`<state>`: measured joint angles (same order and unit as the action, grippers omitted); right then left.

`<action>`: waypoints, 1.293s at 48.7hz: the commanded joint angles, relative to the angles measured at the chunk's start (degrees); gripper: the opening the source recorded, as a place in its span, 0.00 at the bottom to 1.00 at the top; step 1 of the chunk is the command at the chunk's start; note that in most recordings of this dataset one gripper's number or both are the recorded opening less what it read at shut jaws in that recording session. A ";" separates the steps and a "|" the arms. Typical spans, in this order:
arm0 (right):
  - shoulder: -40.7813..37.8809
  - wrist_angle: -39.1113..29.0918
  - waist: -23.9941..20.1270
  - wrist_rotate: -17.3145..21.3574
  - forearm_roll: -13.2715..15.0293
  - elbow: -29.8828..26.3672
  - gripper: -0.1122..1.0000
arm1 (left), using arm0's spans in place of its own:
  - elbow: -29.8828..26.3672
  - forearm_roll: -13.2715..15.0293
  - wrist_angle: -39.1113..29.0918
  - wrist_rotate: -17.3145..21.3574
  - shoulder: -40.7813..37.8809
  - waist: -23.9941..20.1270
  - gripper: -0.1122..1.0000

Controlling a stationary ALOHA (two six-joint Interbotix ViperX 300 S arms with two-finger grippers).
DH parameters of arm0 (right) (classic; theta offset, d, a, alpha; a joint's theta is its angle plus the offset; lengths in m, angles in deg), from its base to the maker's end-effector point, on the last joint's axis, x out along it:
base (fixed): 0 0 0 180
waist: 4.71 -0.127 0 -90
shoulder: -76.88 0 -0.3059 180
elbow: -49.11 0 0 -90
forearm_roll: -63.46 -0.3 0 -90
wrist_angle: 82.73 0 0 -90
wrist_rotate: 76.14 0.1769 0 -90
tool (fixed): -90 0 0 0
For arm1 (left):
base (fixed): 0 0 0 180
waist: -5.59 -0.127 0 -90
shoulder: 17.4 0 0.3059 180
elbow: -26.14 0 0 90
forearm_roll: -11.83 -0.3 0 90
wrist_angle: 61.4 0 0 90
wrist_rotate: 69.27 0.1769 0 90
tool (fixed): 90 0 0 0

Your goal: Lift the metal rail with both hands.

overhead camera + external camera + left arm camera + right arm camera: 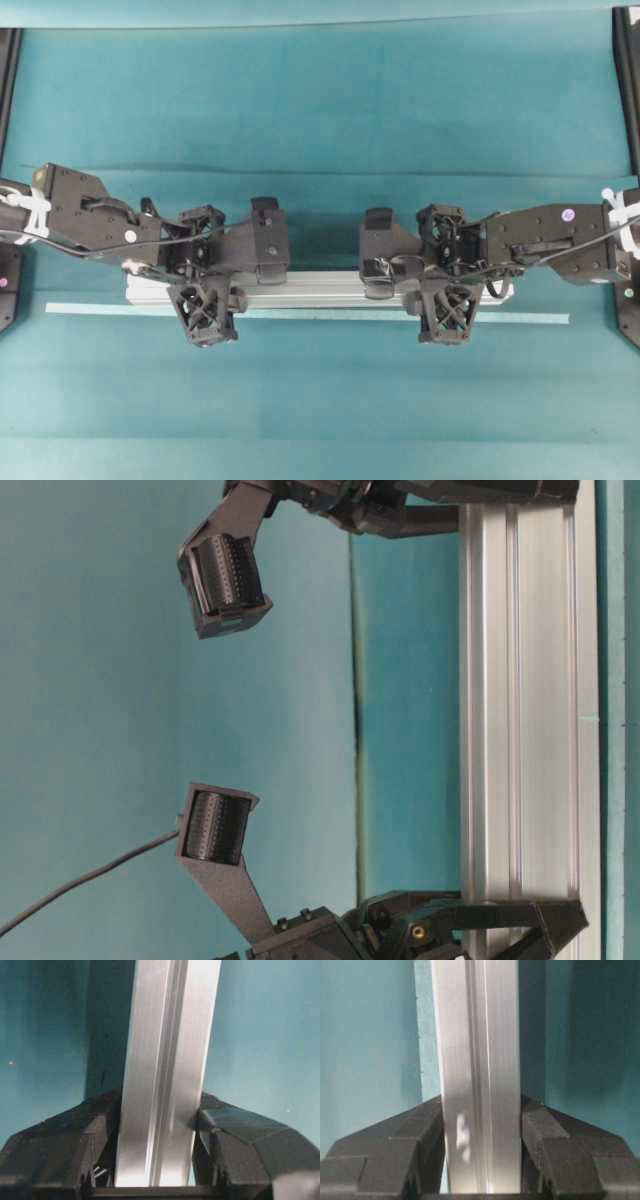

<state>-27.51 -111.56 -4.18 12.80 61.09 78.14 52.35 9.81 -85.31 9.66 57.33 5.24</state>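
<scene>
Teal tabletop [320, 110] is covered edge to edge, and the metal rail [320, 288] is stretched crosswise in the middle, just above a thin pale tape strip [520, 319]. It's pinched near one end by the left gripper [207, 290] and near the other by the right gripper [444, 290], jaws pressed on its sides. If one end gets raised faster, the smooth rail could probably be tilted and slid out.
</scene>
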 commanded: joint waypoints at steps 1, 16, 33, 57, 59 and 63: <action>-1.05 -0.18 -0.18 0.09 -0.26 0.62 0.45 | -0.44 0.09 0.62 -1.85 0.70 -0.62 0.43; -1.49 0.88 -0.70 0.00 -1.32 0.62 0.45 | 0.35 0.09 0.26 -1.32 1.05 -0.62 0.43; -2.11 1.58 -1.67 0.35 -2.46 0.62 0.45 | 0.70 0.09 0.26 2.81 1.32 -1.05 0.43; -2.11 1.67 -1.85 2.81 -3.25 0.79 0.45 | 0.35 0.09 0.70 9.76 1.58 -1.23 0.43; -2.11 1.67 -1.85 2.81 -3.25 0.79 0.45 | 0.35 0.18 0.70 9.76 1.67 -1.32 0.43; -2.11 1.58 -1.93 2.81 -4.13 0.62 0.45 | 0.44 0.09 0.62 9.40 1.76 -1.41 0.43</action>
<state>-28.04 -109.54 -4.53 14.56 58.27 78.31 53.32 10.07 -84.96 19.33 57.60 4.88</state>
